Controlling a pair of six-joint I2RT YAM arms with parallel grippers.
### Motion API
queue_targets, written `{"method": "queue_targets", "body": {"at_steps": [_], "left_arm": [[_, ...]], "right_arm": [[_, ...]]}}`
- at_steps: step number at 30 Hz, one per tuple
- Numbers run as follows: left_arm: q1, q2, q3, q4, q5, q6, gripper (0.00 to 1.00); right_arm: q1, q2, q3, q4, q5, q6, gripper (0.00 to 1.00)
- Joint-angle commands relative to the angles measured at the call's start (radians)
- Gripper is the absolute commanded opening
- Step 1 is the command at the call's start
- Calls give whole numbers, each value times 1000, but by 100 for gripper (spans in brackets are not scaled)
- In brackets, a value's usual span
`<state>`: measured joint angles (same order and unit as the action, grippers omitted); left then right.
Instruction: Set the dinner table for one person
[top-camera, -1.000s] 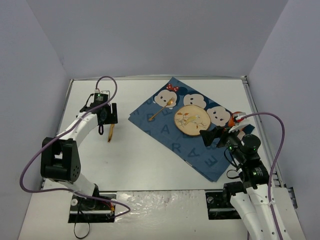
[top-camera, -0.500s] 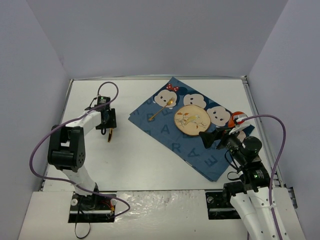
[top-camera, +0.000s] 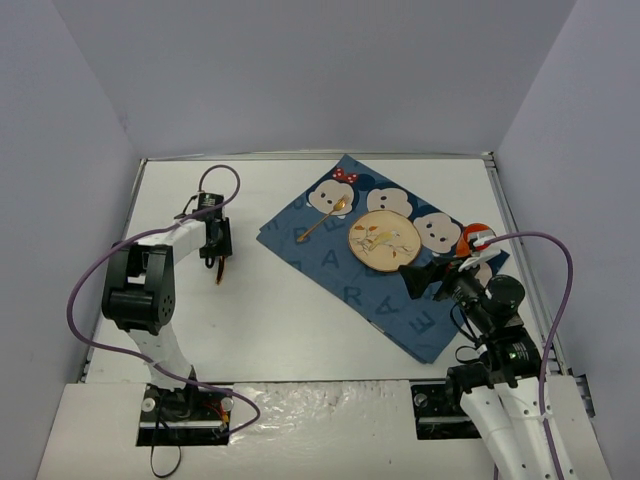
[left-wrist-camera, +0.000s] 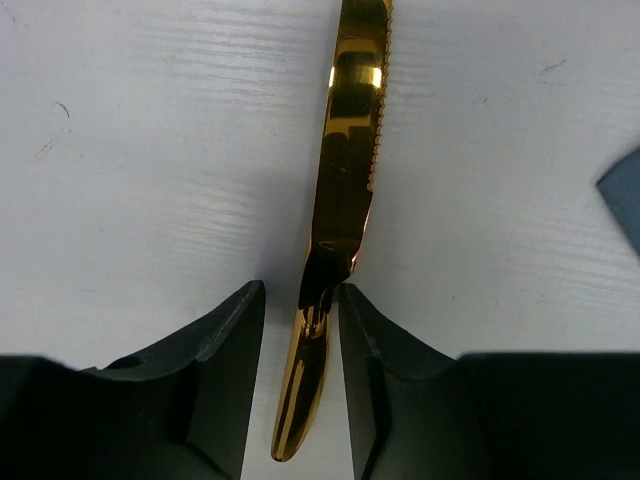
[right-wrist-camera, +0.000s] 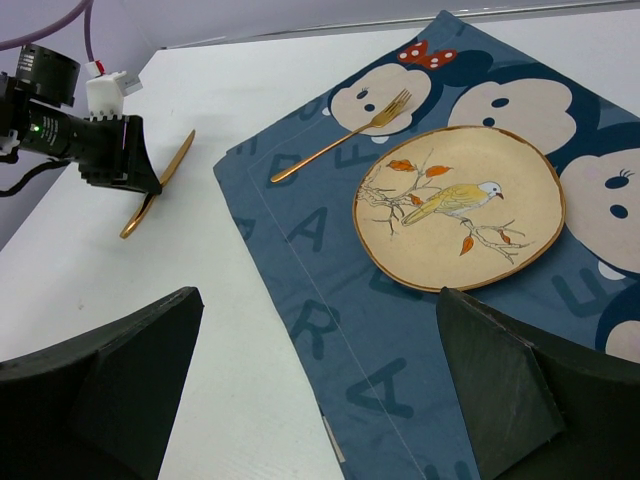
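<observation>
Two arms out, one in play. Left gripper (left-wrist-camera: 300, 300) low on the dinner table (top-camera: 290, 330), fingers (left-wrist-camera: 230, 340) narrowed to a slot astride the handle of the gold knife (left-wrist-camera: 350, 180). Touching on one side, a sliver of shadow on the other: not clamped yet, by the look of it. Blade running straight ahead from the fingertips, long axis in line with the wrist, flat on bare white just left of the blue cloth (top-camera: 340, 280). Plate (top-camera: 383, 240) and fork (top-camera: 322, 223) on that cloth. Right gripper (top-camera: 412, 279) spread wide over the cloth's near part, holding nothing, well apart from the knife. Left arm's job, plainly: squeeze across the handle, then lift.
</observation>
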<state>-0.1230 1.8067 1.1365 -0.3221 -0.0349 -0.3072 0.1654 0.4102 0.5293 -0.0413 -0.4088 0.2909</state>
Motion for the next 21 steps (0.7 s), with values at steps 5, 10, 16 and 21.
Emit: {"method": "queue_targets", "body": {"at_steps": [5, 10, 16, 21], "left_arm": [[6, 16, 16, -5, 35, 3, 25], [6, 25, 5, -6, 72, -8, 18], [4, 13, -9, -8, 109, -16, 0], [-14, -70, -31, -24, 113, -48, 0]], "right_arm": [[8, -8, 23, 54, -13, 7, 100], [8, -13, 24, 52, -13, 7, 100], [8, -7, 26, 52, -16, 5, 100], [8, 32, 33, 52, -29, 12, 100]]}}
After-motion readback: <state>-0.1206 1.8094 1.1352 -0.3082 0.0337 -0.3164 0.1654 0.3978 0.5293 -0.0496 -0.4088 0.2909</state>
